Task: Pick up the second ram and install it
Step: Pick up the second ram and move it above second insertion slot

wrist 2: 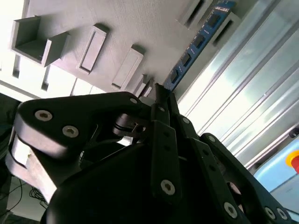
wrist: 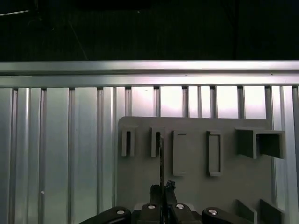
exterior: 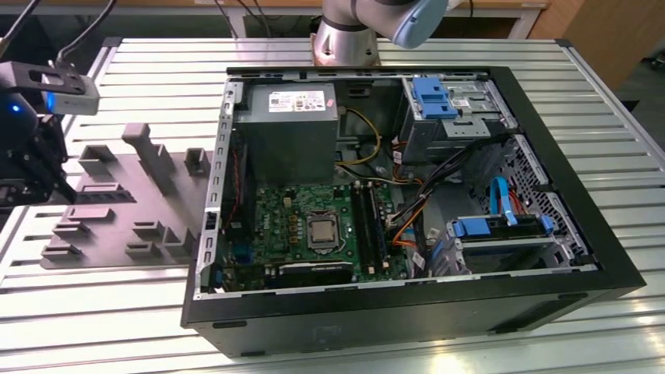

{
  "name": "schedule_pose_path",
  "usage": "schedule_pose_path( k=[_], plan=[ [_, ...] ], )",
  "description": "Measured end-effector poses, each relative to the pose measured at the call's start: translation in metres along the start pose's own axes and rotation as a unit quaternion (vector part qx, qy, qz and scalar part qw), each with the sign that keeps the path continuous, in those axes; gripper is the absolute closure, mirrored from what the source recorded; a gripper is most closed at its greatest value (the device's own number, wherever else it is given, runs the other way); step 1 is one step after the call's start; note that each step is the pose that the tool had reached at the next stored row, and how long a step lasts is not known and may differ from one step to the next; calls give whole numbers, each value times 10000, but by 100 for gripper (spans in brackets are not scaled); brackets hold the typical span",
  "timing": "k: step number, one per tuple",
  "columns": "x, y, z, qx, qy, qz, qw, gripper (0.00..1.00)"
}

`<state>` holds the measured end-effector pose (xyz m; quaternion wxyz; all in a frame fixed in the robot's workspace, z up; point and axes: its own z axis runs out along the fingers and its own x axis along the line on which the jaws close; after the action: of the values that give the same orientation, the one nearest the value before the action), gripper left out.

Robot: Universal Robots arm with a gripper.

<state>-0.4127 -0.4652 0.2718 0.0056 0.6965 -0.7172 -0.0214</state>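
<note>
The second ram [wrist 2: 196,44] is a narrow blue-green stick with black chips. In the second wrist view it reaches from my fingertips toward a slot of the grey fixture plate [wrist 2: 140,23]. In the first wrist view the ram [wrist: 161,158] shows edge-on as a thin dark line over the plate [wrist: 191,196]. My gripper [wrist 2: 161,92] [wrist: 162,187] is shut on the stick's near end. I cannot tell whether its far end still sits in the slot. In the exterior view the gripper [exterior: 31,167] hangs at the left, beside the fixture plate [exterior: 114,210].
An open computer case [exterior: 416,312] lies on the slatted metal table [exterior: 93,327] to the exterior view's right of the plate. Its green motherboard [exterior: 286,226] carries long black memory slots [exterior: 366,222]. Cables, drive bays and the power supply [exterior: 286,128] crowd the case.
</note>
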Motion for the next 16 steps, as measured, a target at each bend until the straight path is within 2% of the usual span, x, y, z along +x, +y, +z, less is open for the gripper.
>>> schedule_pose_path(
  k=[16],
  plan=[
    [-13, 23, -589, 0, 0, 0, 10000, 86]
  ],
)
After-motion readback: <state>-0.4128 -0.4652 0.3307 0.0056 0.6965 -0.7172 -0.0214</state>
